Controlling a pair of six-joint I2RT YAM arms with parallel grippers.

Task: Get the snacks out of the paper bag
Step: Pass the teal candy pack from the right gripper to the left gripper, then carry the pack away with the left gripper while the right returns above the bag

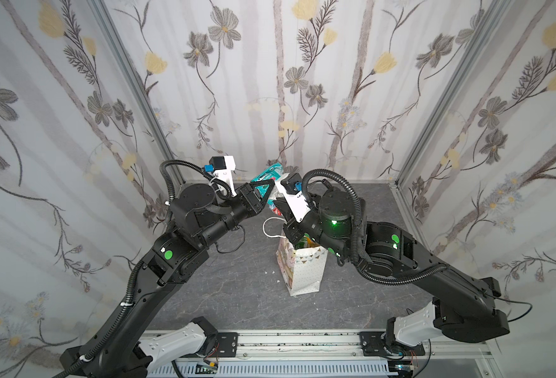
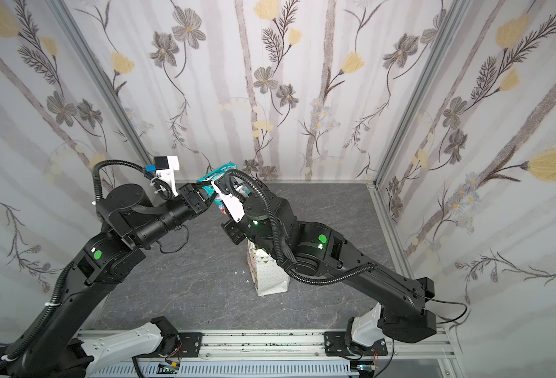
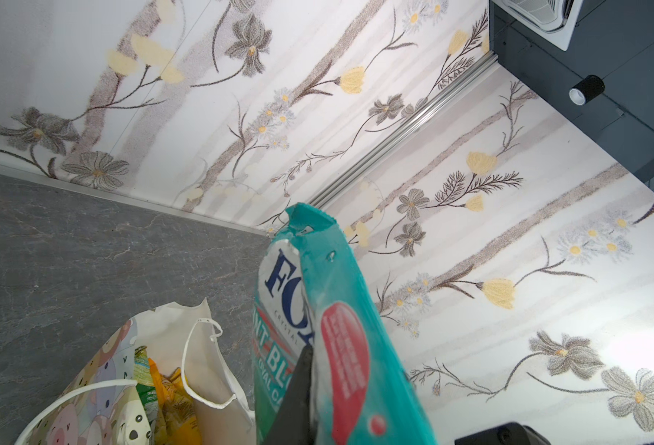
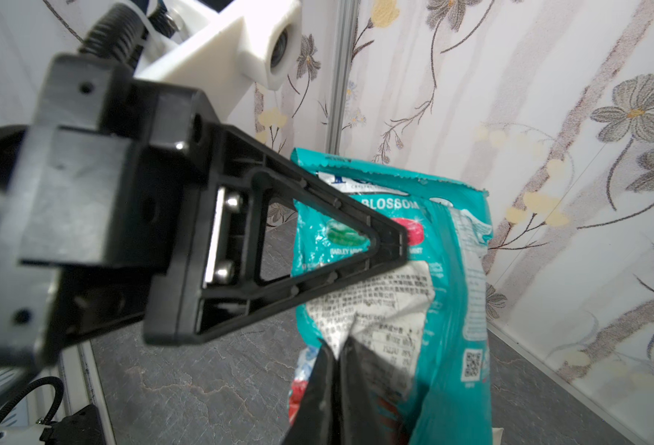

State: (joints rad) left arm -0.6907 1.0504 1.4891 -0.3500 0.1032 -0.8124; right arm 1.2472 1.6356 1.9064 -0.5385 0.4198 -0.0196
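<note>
left gripper (image 4: 401, 243) looms closest, clenched on the middle of the one teal fox's packet (image 4: 452, 269). right gripper (image 4: 337, 370) pinches the same packet's lower end, its fingers nearly together. two grippers hold one packet in the air, clear of the single paper bag (image 1: 306, 271), which stands upright on the grey table (image 1: 231, 294). inside its open mouth three more snacks show: one green packet (image 3: 142, 366), one orange packet (image 3: 155, 379), one yellow packet (image 3: 181, 408). two white cord handles (image 3: 184, 362) flop at the rim.

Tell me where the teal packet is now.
In both top views the teal packet hangs mid-air near centre, behind the paper bag, pinched by the left gripper and right gripper.
</note>
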